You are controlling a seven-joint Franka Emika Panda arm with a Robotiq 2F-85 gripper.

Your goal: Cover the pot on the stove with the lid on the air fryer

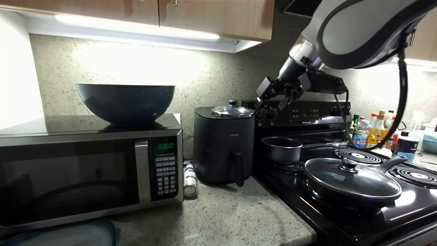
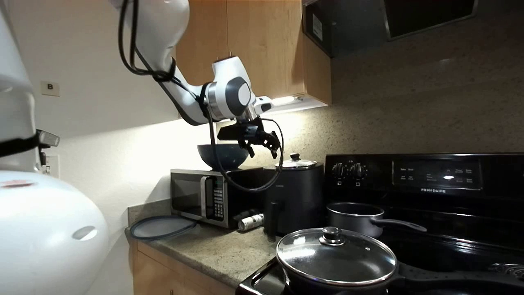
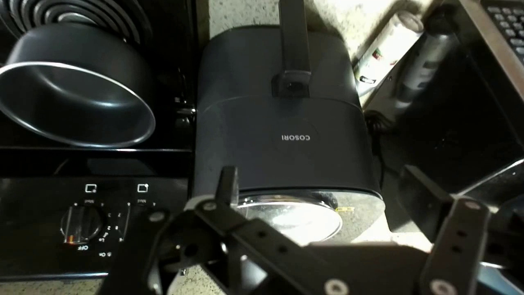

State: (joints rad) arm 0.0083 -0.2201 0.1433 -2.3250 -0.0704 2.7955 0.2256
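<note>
The small glass lid point(image 1: 233, 111) with a black knob lies on the air fryer point(image 1: 223, 147); both also show in an exterior view, lid point(image 2: 297, 164) and air fryer point(image 2: 301, 200). In the wrist view the lid point(image 3: 303, 219) is partly covered by a finger and its knob is hidden. The dark grey pot point(image 1: 282, 152) stands uncovered on the stove's point(image 1: 286, 189) back burner beside the air fryer; its inside shows in the wrist view point(image 3: 77, 94). My gripper point(image 1: 269, 102) is open and empty, above and beside the lid, not touching it. Its spread fingers show in the wrist view point(image 3: 323, 180).
A wide lidded pan point(image 1: 351, 184) stands at the stove's front. A microwave point(image 1: 78, 171) with a large bowl point(image 1: 126, 102) on top is beside the air fryer. A can point(image 1: 190, 181) lies between them. A cabinet point(image 1: 218, 17) hangs above. Bottles point(image 1: 377, 130) stand beyond the stove.
</note>
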